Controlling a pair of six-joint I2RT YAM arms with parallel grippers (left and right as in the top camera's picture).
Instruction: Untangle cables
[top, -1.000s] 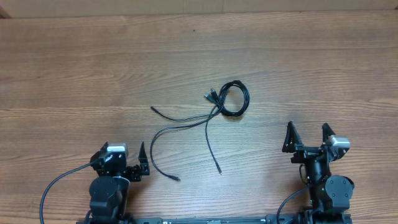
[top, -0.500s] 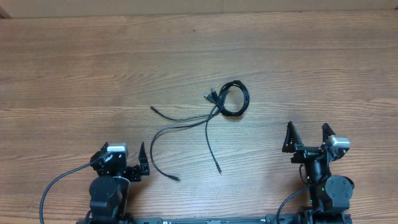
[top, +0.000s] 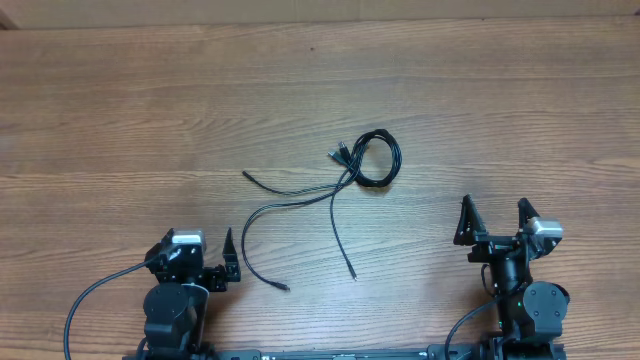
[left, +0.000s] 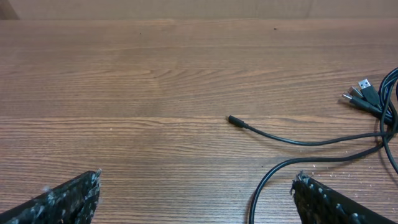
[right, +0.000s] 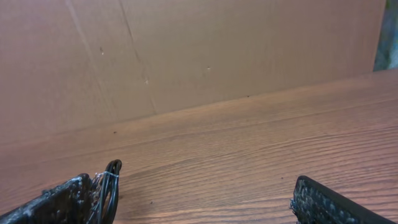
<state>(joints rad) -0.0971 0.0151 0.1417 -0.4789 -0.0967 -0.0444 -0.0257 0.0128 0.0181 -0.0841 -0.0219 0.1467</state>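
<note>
Cables (top: 340, 185) lie tangled at a small coil (top: 378, 160). Left pincer (left: 196, 186) and right pincer (top: 494, 205) gape empty, well short of that coil. I'd pinch one loose tail beside the coil and draw slowly.

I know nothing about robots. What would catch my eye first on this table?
A tangle of thin black cables lies in the middle of the brown wooden table, looped at its right end, with loose strands trailing toward the near edge. At that edge the black left gripper and the black right gripper both sit open, touching no cable.
</note>
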